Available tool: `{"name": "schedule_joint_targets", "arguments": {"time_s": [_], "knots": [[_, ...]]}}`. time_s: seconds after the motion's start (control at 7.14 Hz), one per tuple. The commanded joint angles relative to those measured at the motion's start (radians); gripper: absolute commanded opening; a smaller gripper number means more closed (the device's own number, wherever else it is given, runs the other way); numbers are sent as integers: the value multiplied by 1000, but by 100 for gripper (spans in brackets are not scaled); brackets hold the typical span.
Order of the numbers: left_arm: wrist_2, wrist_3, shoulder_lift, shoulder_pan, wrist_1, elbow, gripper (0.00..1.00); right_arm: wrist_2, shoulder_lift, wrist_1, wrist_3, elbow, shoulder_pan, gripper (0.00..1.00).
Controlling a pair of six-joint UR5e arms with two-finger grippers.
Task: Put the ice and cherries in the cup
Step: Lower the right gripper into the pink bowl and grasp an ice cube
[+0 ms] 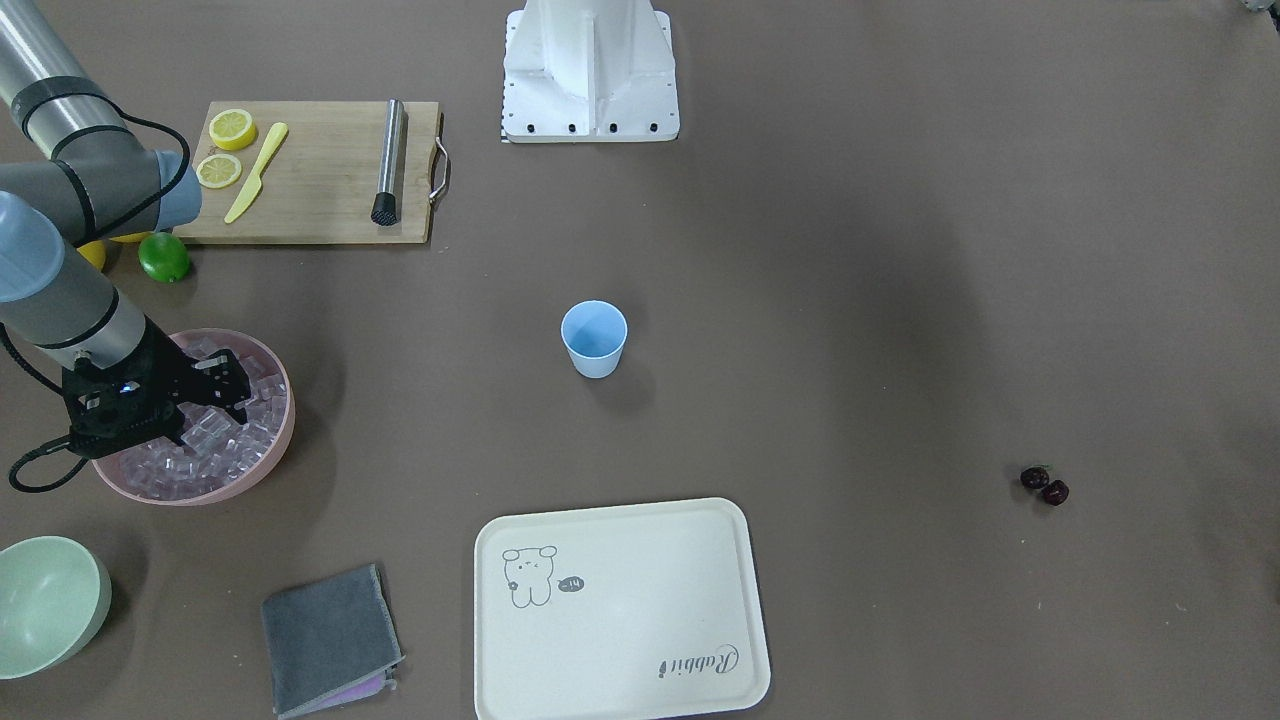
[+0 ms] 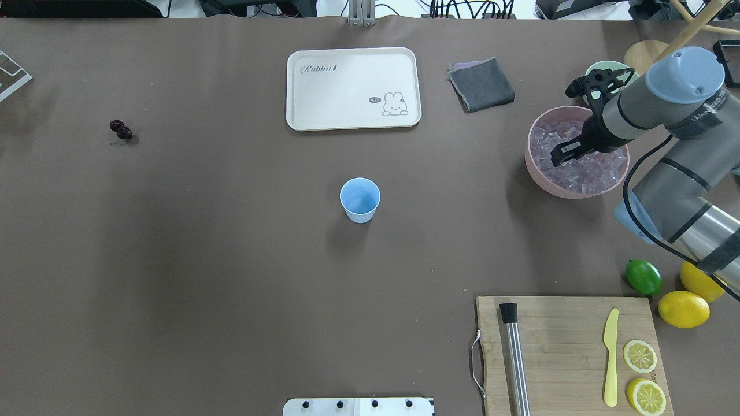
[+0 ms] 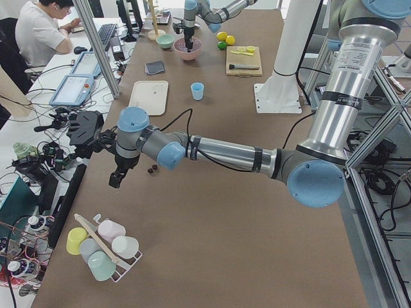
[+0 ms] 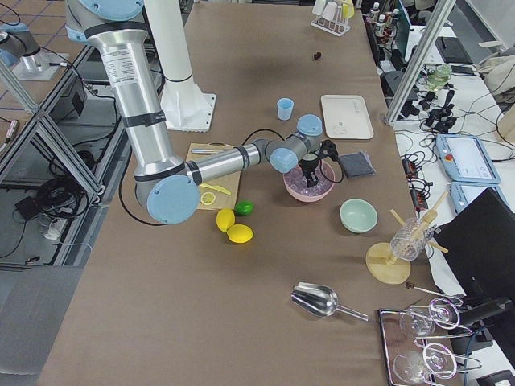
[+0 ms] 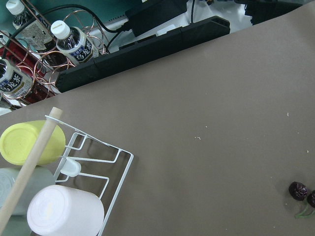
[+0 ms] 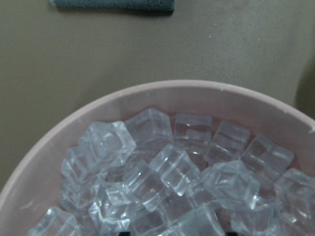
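Glassy clear ice, matt plastic cup, wooden board — brushed-metal muddler

A brown sheet covers the long table. Along its twelve o'clock edge, seen from overhead, runs a white bench strewn with cables. Tiled floor at six o'clock. Even light, soft shadows.

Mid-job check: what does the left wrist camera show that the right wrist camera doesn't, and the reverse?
Only left wrist: the cherries at the lower right edge, a white wire rack holding a yellow tumbler, bottles beyond the table. Only right wrist: ice piled in the pink bowl, a grey cloth edge at the top. Both: bare brown table; neither shows the cup.
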Motion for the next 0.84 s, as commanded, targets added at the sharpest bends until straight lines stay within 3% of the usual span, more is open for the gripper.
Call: {"name": "schedule_joint_targets", "arguments": {"time_s": [0.0, 0.28, 0.42, 0.56, 0.7], "knots": [[0, 0, 3, 0, 0, 2, 98, 5, 0, 0, 0, 6, 6, 30], [0, 0, 1, 2, 0, 2, 98, 45, -1, -5, 2, 30, 38, 21], [0, -2, 1, 2, 0, 0, 98, 122, -1, -23, 2, 59, 95, 16], [0, -2, 0, 2, 0, 2, 98, 166, 20, -66, 9, 89, 118, 8], [0, -2, 0, 2, 0, 0, 98, 154, 90, -162, 25, 98, 117, 1]]}}
